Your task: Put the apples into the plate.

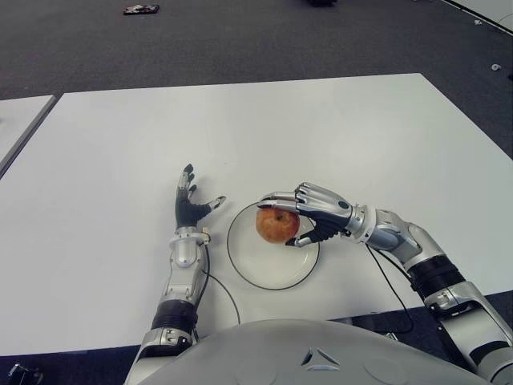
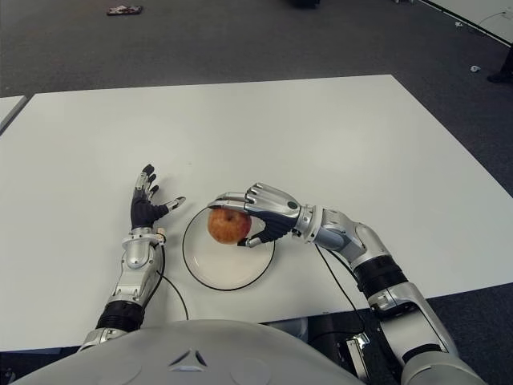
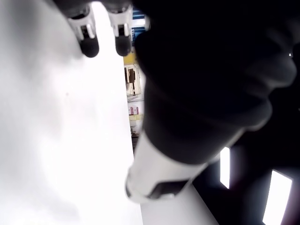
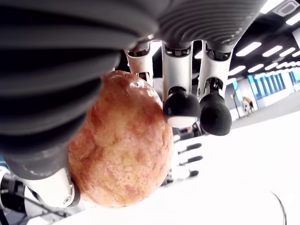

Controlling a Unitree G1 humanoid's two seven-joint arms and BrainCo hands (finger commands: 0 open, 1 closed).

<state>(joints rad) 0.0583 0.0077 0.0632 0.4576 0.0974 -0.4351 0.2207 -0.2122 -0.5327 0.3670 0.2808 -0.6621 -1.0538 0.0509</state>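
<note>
Right hand (image 1: pixel 300 212) curled around apple (image 1: pixel 276 225) over white plate (image 1: pixel 264 269), left hand (image 1: pixel 191 204) spread beside it

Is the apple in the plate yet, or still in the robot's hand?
Both, partly: the apple shows over the plate, and the right hand grips it. Whether it touches the plate, I cannot tell.

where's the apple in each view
Left eye: apple over the plate, in the right hand.
Right eye: just left of centre, over the plate.
Left wrist: not in it.
Right wrist: fills the left-centre, between fingers.
Shared landmark: the white table.
</note>
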